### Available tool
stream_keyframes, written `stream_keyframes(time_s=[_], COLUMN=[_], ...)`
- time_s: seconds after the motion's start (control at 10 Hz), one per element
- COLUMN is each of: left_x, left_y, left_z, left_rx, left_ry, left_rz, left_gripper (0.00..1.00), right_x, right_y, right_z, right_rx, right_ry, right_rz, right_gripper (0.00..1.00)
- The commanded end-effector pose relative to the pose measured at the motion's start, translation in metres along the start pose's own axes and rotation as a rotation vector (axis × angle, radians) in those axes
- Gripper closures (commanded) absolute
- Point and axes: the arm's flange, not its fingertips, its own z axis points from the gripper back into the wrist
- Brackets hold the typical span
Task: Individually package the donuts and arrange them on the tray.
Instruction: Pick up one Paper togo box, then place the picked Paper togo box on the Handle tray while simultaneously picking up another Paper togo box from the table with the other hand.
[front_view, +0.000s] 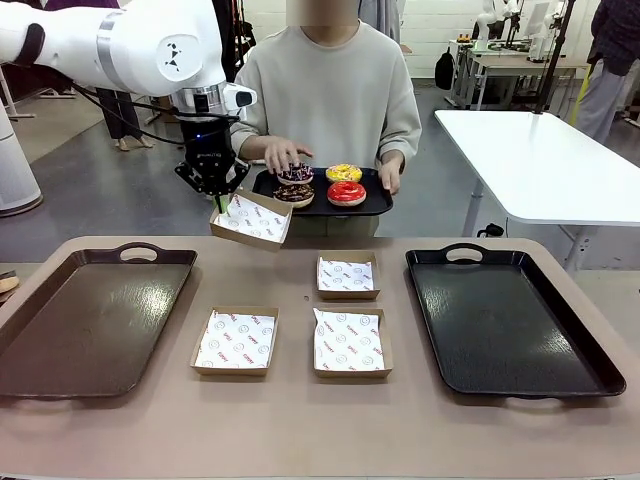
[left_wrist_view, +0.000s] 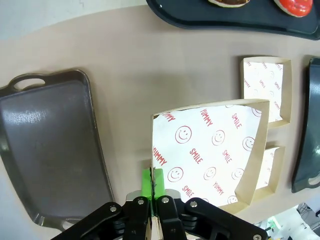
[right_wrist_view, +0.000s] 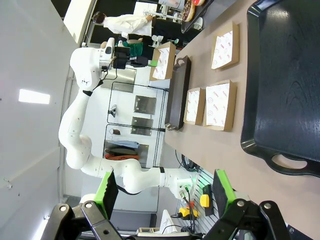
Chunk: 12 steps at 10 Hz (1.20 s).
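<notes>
My left gripper (left_wrist_view: 152, 181) is clamped tight on the rim of a paper-lined box (left_wrist_view: 210, 150), with the green pads pinching the cardboard. The left wrist view gives me that pinch close up, plus the red SMILE and YUMMY print on the liner. My right gripper (right_wrist_view: 165, 189) stands wide open with nothing between its pads, looking past the near handle of the black tray (right_wrist_view: 285, 85).

In the front view the held box hangs tilted above the far edge of the table (front_view: 300, 440), left of the middle. On the table, two lined boxes (front_view: 236, 340) sit side by side in the middle, with a third box (front_view: 347, 275) behind the right one. A brown tray (front_view: 90, 320) lies along the left edge, the black one along the right.

Beyond the far edge, the front view shows a person holding a small dark tray (front_view: 375, 206). On it are the donuts (front_view: 320, 183): sprinkled donut (front_view: 296, 173), chocolate donut (front_view: 294, 194), yellow donut (front_view: 343, 172), red donut (front_view: 347, 192). One hand (front_view: 283, 154) rests on the sprinkled one.
</notes>
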Motion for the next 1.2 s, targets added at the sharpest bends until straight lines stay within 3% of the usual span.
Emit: stream_keyframes(time_s=[0.0,1.1], left_x=[0.0003,0.0003], left_y=[0.0035,0.0035], left_z=[-0.0055,-0.0055], left_rx=[-0.005,-0.005], left_ry=[0.011,0.011], left_rz=[-0.005,-0.005], left_gripper=[1.0,1.0], right_x=[-0.0007,-0.0007], right_y=[0.0005,0.0005], right_z=[0.0009,0.0009], right_rx=[0.014,0.014], right_ry=[-0.004,-0.004], right_rz=[0.007,0.007], right_gripper=[0.0,0.0])
